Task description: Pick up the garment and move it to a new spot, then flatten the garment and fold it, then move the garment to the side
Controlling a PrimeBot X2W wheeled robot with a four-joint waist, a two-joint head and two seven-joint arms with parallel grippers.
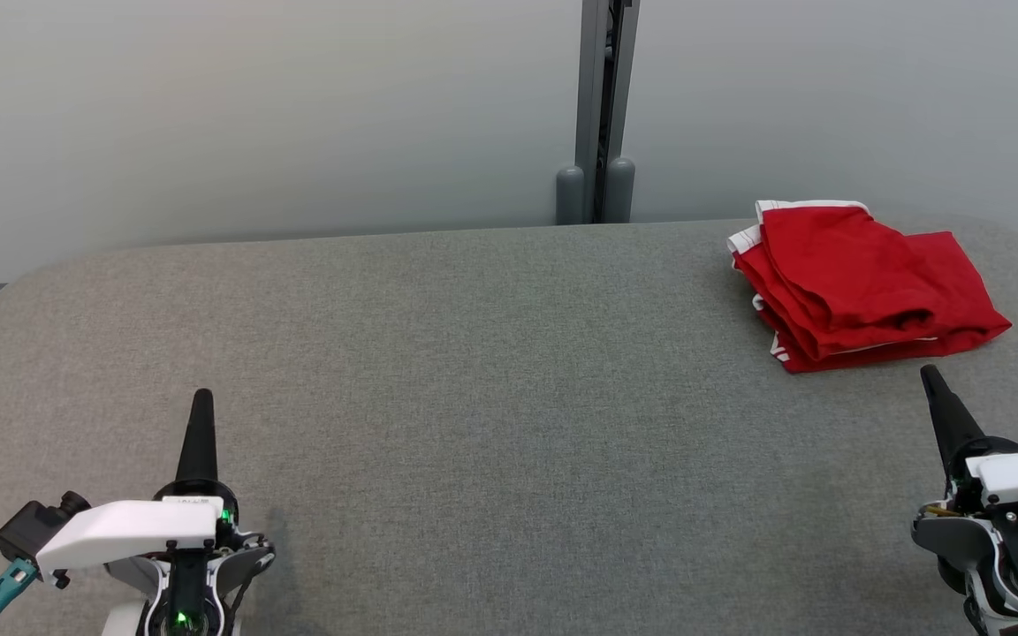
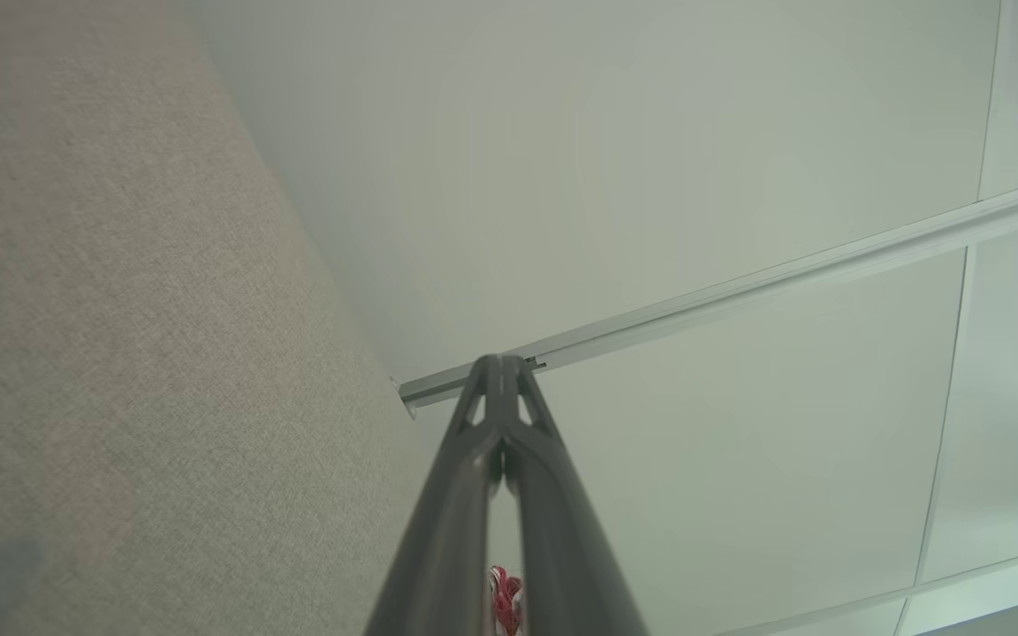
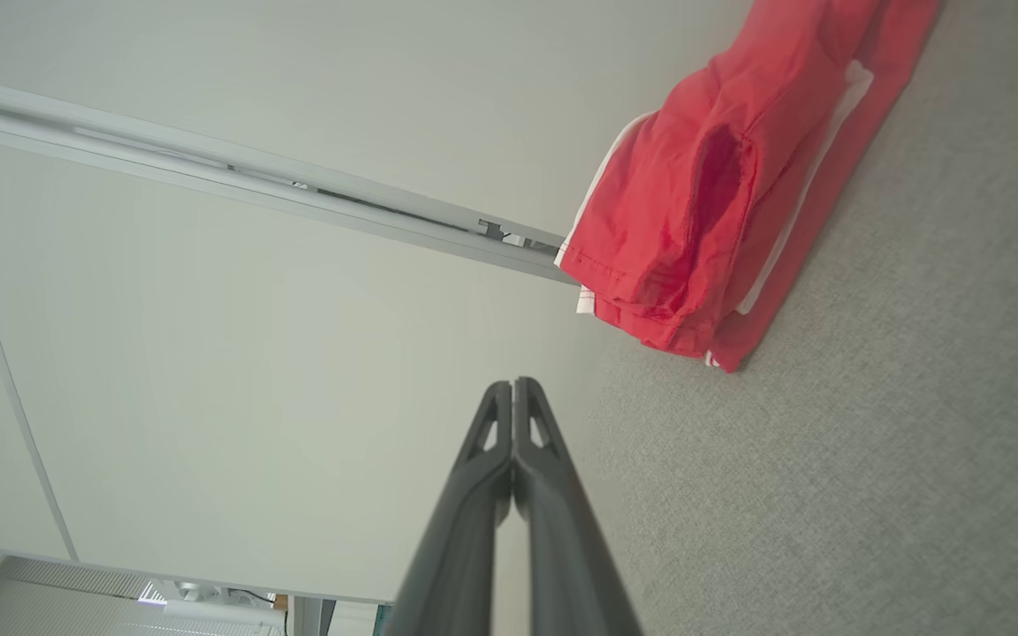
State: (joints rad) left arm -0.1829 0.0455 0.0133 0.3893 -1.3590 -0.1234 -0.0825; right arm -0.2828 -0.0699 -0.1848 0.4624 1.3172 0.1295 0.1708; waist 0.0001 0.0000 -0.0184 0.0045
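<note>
A red garment with white trim (image 1: 862,283) lies folded in a compact stack at the far right of the grey fabric table (image 1: 474,353); it also fills the upper right of the right wrist view (image 3: 712,185). My right gripper (image 1: 930,380) is shut and empty, its tips just short of the garment's near edge and apart from it; its tips meet in its own wrist view (image 3: 513,386). My left gripper (image 1: 201,399) rests shut and empty at the lower left, far from the garment, fingers pressed together (image 2: 500,362). A sliver of red (image 2: 506,596) peeks between the left fingers.
A pale wall runs behind the table, with a grey vertical post (image 1: 599,106) at the middle back. The table's far edge curves down at both corners. Broad bare grey surface stretches between the two grippers.
</note>
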